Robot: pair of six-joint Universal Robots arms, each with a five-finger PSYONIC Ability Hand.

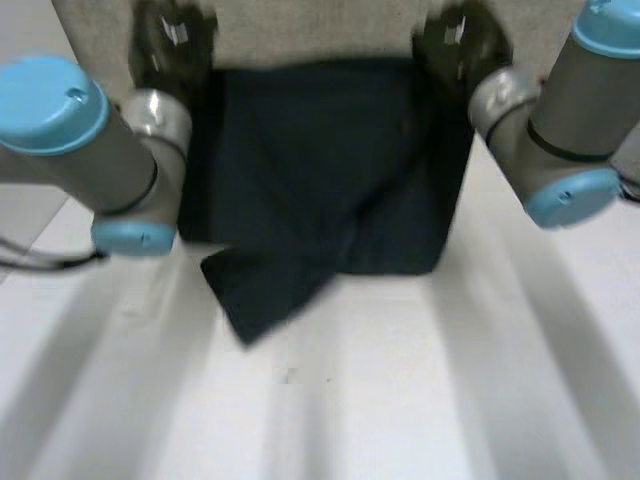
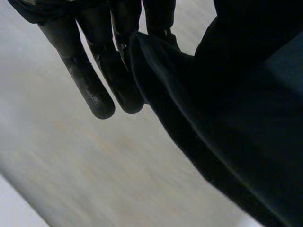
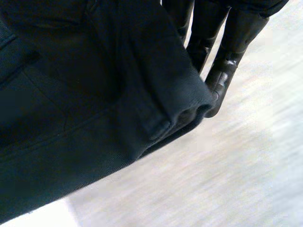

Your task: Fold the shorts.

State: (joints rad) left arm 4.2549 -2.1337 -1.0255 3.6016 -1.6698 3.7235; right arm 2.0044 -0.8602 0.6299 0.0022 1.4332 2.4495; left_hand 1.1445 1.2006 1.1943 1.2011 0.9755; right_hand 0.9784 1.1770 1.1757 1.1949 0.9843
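Note:
The dark navy shorts (image 1: 330, 170) hang stretched between my two hands, and one loose leg trails down onto the white table (image 1: 350, 400). My left hand (image 1: 172, 45) holds the shorts' upper left corner. In the left wrist view the cloth edge (image 2: 156, 71) is pinched between that hand's straight fingers (image 2: 90, 71). At the upper right corner is my right hand (image 1: 462, 42). The right wrist view shows a folded hem corner (image 3: 180, 94) of the shorts clamped against its fingers (image 3: 229, 56).
My grey left arm (image 1: 90, 140) and right arm (image 1: 560, 130) flank the shorts on both sides. A beige surface (image 1: 310, 30) lies beyond the table's far edge. Bare white tabletop spreads in front of the trailing leg (image 1: 260, 290).

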